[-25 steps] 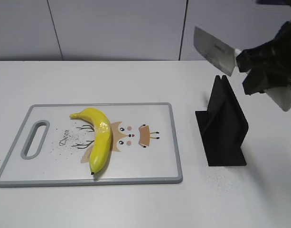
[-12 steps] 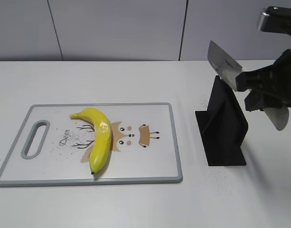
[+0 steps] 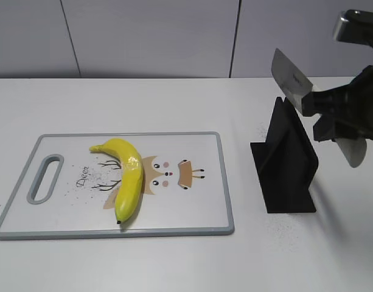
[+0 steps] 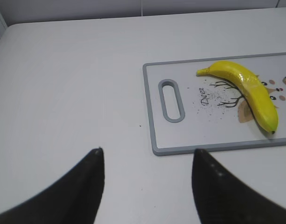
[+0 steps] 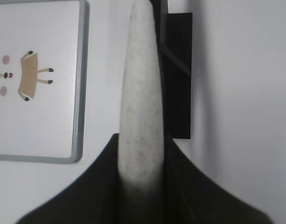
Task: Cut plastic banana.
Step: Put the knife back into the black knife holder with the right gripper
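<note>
Currently plastic banana [image 3: 126, 176] lies centre-left on cutting board [image 3: 198, 219]; likely light, rigid, slippery. Right tool [image 3: 332, 112] clamps knife [image 3: 291, 79] above black stand [image 3: 286, 161]. Left tool [image 4: 147, 163] open, empty; could steady banana near stem.

The cutting board [image 3: 192, 216] reads "Deer".

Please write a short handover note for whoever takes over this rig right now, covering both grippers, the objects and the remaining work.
Right gripper: shut on the knife, held in the air above the black knife stand.
Left gripper: open, empty, over bare table left of the cutting board.
Plastic banana: lying whole on the board.
Done: knife out of the stand.
Left: lower the knife into the stand and let it go.
</note>
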Available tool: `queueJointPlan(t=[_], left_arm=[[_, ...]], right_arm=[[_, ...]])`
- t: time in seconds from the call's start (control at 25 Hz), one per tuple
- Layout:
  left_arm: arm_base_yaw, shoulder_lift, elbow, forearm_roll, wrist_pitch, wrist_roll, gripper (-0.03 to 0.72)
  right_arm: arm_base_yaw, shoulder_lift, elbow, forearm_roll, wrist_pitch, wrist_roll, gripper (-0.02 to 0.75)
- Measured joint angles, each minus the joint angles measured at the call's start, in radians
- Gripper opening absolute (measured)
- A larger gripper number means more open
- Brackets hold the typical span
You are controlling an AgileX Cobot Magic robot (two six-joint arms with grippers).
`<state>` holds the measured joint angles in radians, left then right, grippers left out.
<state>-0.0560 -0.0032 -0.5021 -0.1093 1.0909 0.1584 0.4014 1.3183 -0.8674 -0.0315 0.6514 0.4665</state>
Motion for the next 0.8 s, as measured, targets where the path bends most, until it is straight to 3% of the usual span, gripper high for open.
queueJointPlan(t=[0.56,0.64,0.8], left_arm=[[0.0,0.0,0.0,0.0,0.0,0.0,0.57],[0.0,0.0,0.0,0.0,0.0,0.0,0.57],[0.0,0.0,0.0,0.0,0.0,0.0,0.56]], right_arm=[[0.0,0.0,0.102,0.05,0.01,-0.018,0.165],[0.0,0.0,0.102,0.051,0.011,-0.02,0.22],[0.0,-0.01,0.102,0.051,0.01,-0.037,0.477]])
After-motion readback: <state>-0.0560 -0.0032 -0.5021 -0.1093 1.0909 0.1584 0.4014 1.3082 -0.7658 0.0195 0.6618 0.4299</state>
